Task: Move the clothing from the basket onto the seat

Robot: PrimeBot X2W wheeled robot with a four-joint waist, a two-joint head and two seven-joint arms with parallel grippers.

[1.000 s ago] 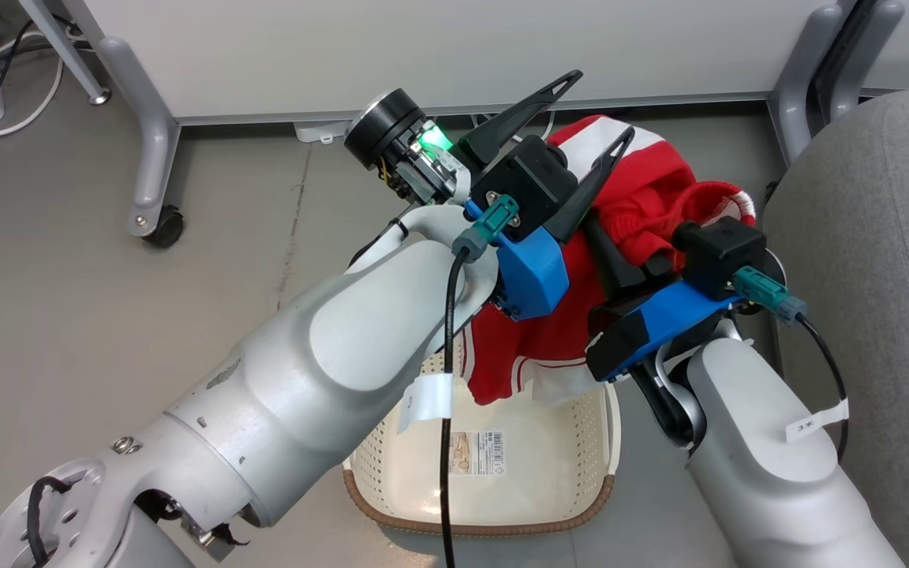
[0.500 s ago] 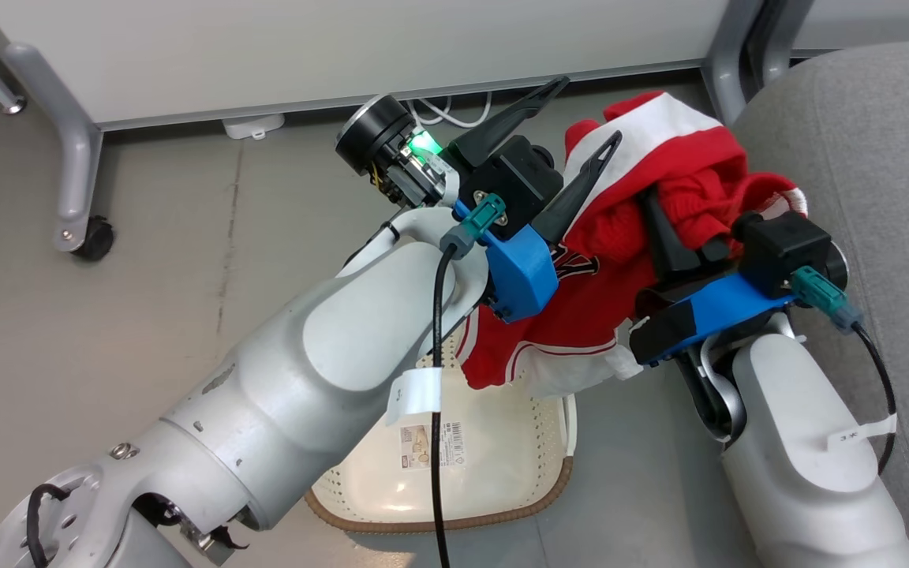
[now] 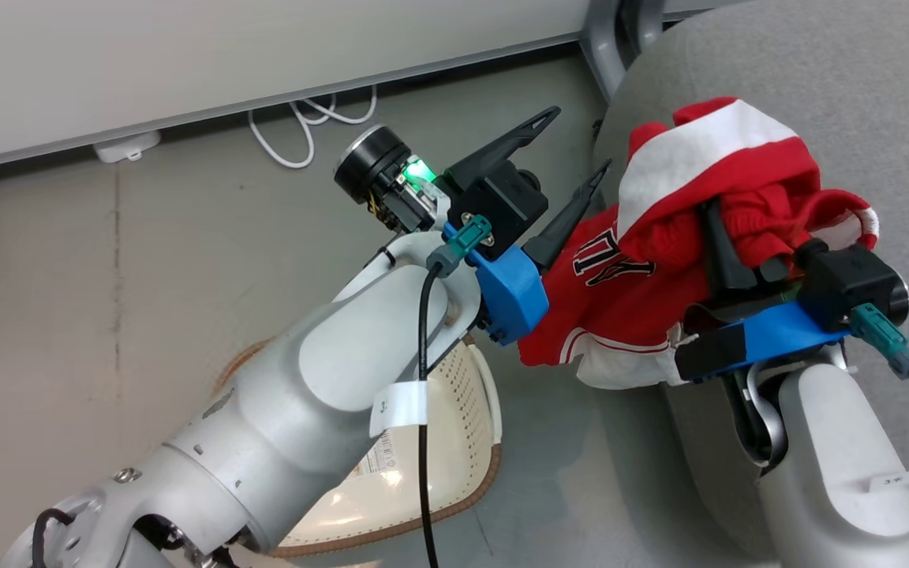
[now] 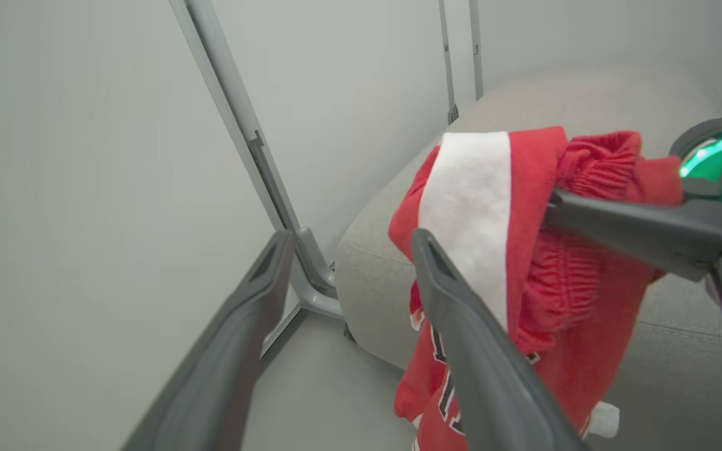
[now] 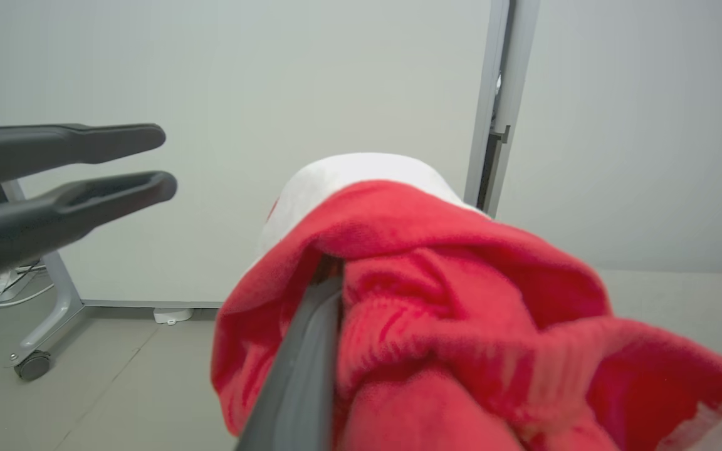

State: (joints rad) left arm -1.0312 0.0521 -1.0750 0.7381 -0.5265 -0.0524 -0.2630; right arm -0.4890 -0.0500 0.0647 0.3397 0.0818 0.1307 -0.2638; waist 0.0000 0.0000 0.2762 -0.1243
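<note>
Basket (image 3: 480, 410) on grey floor (image 3: 147, 260) (cables (image 3: 304, 134) beyond)

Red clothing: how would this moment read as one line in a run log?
clothing: gripped by shut right hand, at seat edge | left hand: open, empty | basket: on floor, clothing out

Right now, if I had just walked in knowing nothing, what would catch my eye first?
The bright red clothing stands out first: it hangs bunched in mid-air, pinched by the right fingers, at the edge of the grey seat. Beside it the left fingers are spread wide with nothing between them. The cream basket sits on the floor beneath the left arm.
</note>
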